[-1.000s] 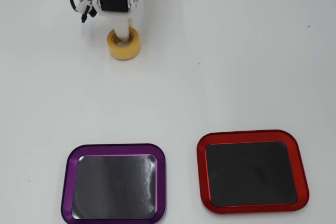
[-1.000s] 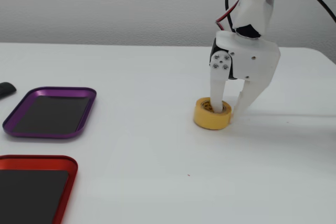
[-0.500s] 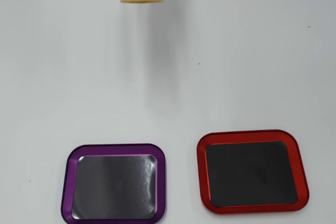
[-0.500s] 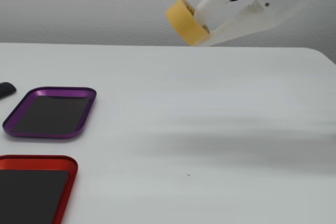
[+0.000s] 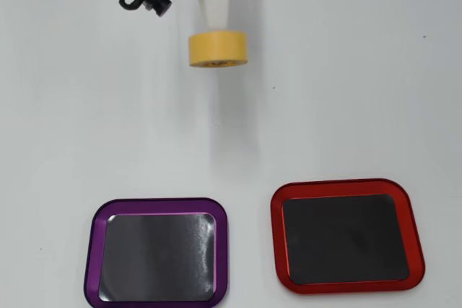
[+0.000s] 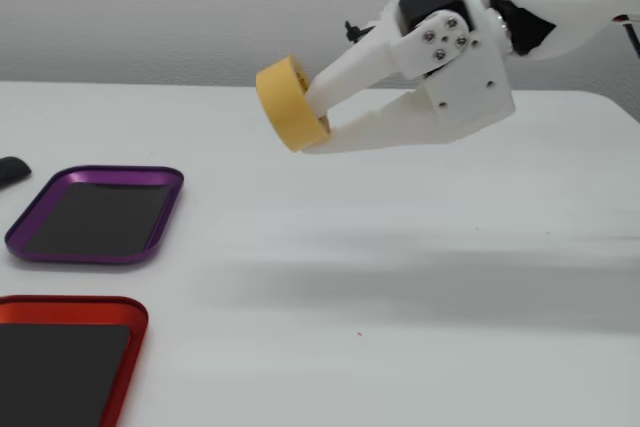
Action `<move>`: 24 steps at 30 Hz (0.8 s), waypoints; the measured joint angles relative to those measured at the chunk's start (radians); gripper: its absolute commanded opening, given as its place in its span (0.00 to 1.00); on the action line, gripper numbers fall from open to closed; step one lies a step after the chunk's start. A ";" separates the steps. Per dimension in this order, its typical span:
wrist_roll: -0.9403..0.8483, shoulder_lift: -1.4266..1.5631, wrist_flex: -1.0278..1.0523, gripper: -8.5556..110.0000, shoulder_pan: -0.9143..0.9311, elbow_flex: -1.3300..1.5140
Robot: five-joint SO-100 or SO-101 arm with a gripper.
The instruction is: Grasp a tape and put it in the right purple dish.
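Observation:
The yellow tape roll (image 5: pixel 218 49) is held in my white gripper (image 5: pixel 216 30), lifted above the white table. In the fixed view the gripper (image 6: pixel 318 115) is shut on the tape (image 6: pixel 285 104), one finger through its core and one outside, the roll tilted on edge. The purple dish (image 5: pixel 157 252) lies at the bottom left of the overhead view, empty, far from the gripper. In the fixed view the purple dish (image 6: pixel 97 214) is at the left, below and left of the tape.
A red-rimmed tray (image 5: pixel 345 243) of the same shape lies at the bottom right of the overhead view, and shows at the lower left of the fixed view (image 6: pixel 66 357). A small dark object (image 6: pixel 12 170) sits at the left edge of the fixed view.

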 measured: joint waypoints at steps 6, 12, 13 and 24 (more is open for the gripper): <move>0.000 -0.379 0.000 0.07 0.000 -0.285; 0.000 -0.655 0.071 0.07 0.005 -0.532; 0.000 -0.689 0.087 0.07 0.015 -0.575; 0.000 -0.969 0.295 0.07 0.097 -1.000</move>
